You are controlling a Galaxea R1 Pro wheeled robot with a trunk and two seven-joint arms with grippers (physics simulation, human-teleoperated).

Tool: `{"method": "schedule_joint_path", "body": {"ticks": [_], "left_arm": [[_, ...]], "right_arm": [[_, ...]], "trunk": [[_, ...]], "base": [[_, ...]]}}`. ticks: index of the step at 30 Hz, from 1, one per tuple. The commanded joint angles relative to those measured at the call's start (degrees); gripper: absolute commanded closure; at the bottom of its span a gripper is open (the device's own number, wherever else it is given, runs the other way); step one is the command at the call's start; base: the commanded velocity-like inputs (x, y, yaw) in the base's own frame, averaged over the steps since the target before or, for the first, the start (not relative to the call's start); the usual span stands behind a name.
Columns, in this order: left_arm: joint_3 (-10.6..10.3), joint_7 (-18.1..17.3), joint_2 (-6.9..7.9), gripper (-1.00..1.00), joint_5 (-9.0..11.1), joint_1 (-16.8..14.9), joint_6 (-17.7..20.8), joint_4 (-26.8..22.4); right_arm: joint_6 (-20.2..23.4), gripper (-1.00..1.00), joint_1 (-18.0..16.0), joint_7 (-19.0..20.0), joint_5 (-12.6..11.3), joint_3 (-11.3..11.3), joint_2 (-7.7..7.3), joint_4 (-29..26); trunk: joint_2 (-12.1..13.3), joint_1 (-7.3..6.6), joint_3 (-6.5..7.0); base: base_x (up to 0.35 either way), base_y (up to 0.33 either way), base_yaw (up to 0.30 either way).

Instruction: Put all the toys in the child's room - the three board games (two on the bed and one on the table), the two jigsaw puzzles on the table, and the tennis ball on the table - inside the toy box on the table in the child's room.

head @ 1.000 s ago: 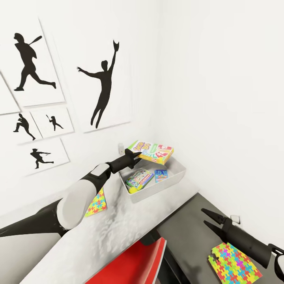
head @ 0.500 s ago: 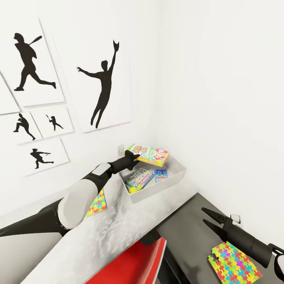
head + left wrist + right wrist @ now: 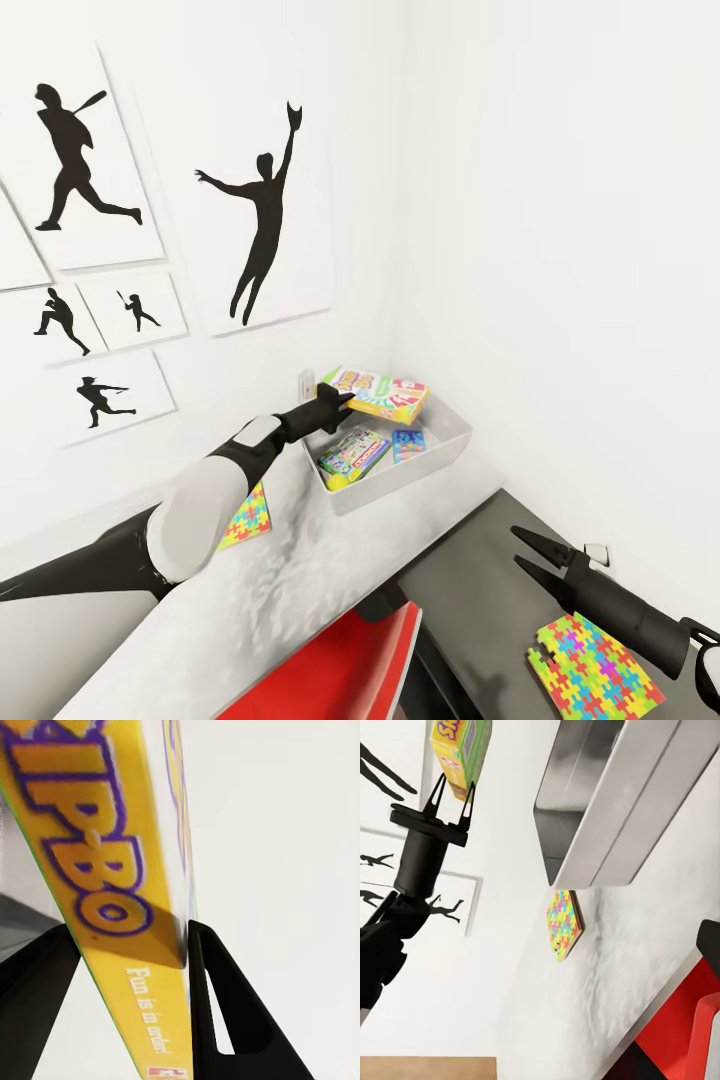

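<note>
I had the left gripper (image 3: pixel 345 400) clamped on the SKIP-BO box (image 3: pixel 380 391), above the toy box (image 3: pixel 447 452); right gripper (image 3: pixel 530 558) jaws spread, holding nothing.

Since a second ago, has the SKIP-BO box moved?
Yes. Held by the left gripper, the SKIP-BO box has dropped lower toward the toy box and drifted slightly away from the right-hand wall.

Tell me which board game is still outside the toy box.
The SKIP-BO box, held in the left pincer above the toy box; the other two lie flat inside.
</note>
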Motion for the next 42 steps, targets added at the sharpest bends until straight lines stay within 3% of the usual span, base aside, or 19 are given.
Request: {"method": "schedule_joint_path", "body": {"ticks": [1, 8, 22, 42], "left_arm": [[0.27, 0.05, -0.02, 1.0, 0.11, -0.01, 0.32, -0.04], [0.18, 0.05, -0.02, 1.0, 0.12, 1.01, -0.42, 0.0], [-0.02, -0.33, -0.02, 1.0, 0.12, 3.3, -7.66, 1.05], [0.03, -0.44, -0.02, 1.0, 0.23, 3.38, -8.67, 6.22]], "right_arm": [[0.23, -1.0, -0.06, 0.51, 0.48, -0.08, 0.0, 0.0], [0.23, -1.0, -0.06, 0.51, 0.48, -0.08, 0.0, -0.01], [0.23, -1.0, -0.05, 0.51, 0.51, -0.16, 0.0, -0.02], [0.23, -1.0, -0.04, 0.51, 0.48, -0.15, 0.0, 0.0]], "trunk": [[-0.12, 0.03, -0.12], [-0.12, 0.03, -0.12], [-0.12, 0.03, -0.12], [-0.12, 0.03, -0.12]], "base": [[0.0, 0.0, 0.0], [0.0, 0.0, 0.0], [0.0, 0.0, 0.0], [0.0, 0.0, 0.0]]}}
